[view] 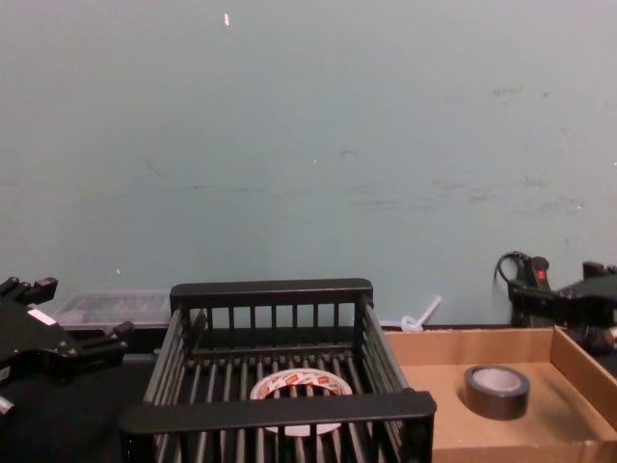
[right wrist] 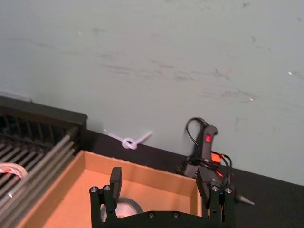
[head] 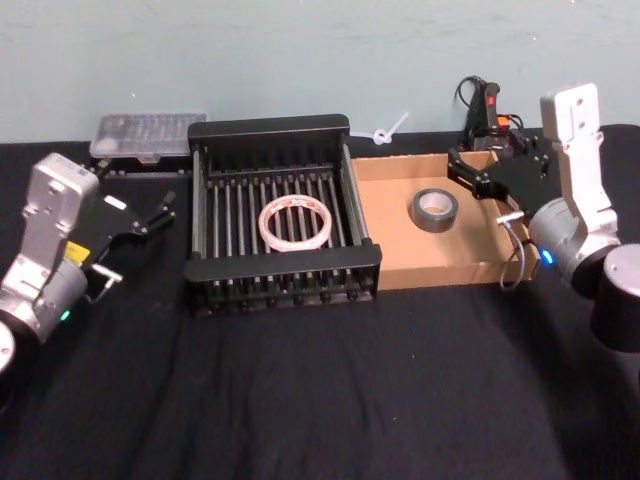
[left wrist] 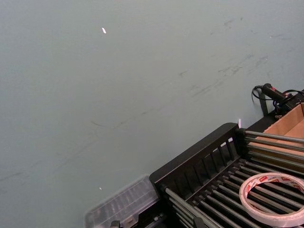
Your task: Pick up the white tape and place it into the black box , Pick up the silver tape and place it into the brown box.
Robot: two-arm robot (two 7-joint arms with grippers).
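The near half of the black-clothed surface [head: 330, 390] lies bare, open to either arm. The black box [head: 283, 274] stands mid-surface, its slatted walls and thick rims ringing the white tape [head: 295, 222], so entry is from above. Touching its right side, the brown box [head: 440, 270] has low walls, easily cleared; the silver tape [head: 434, 208] lies inside, and the right pincer [head: 470, 172] hangs spread over its far right corner. A clear plastic case [head: 147, 135] and a black tool with cables [head: 487, 115] crowd the back edge against the wall. The left pincer [head: 150, 212] hovers left of the crate, over bare cloth.
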